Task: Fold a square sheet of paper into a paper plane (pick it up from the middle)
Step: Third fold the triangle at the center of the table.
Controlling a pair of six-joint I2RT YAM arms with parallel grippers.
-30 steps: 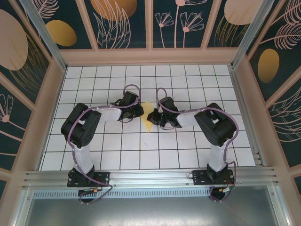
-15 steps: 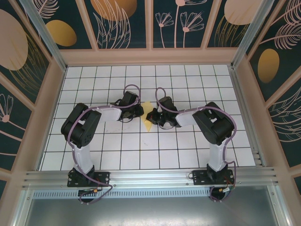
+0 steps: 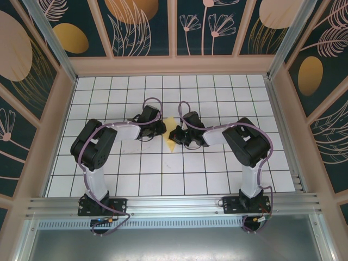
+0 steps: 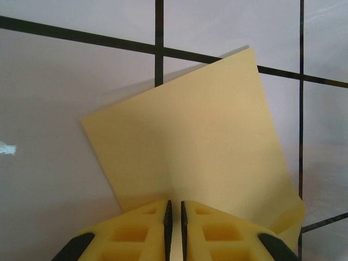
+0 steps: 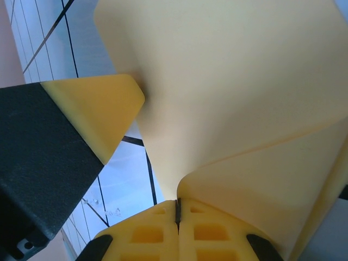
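- The left arm (image 3: 117, 132) reaches in from the left of the paper (image 3: 171, 143).
- The left jaws are almost fully closed. Only a thin line shows between them, and they seem to rest on top of the paper without pinching it. The rest of the sheet (image 4: 201, 141) spreads out flat in front of them.
- The paper is yellow. It sits in the middle, between the two sets of jaws, with the white tiled surface (image 3: 163, 174) under it. A shadow under the paper makes me think that part of it is lifted up a bit.
- The right arm (image 3: 228, 133) reaches in from the right of the paper.
- The right jaws are closed tight on the paper. The sheet (image 5: 244, 81) bends in a soft curl where it comes out of them.
- I think the paper is very light, thin and floppy. It will bend and flap, and a hard pull from both sides could rip or crumple it.
- A good place to hold it is close to an edge or a fold line, with a firm pinch. That way the part being folded stays free.
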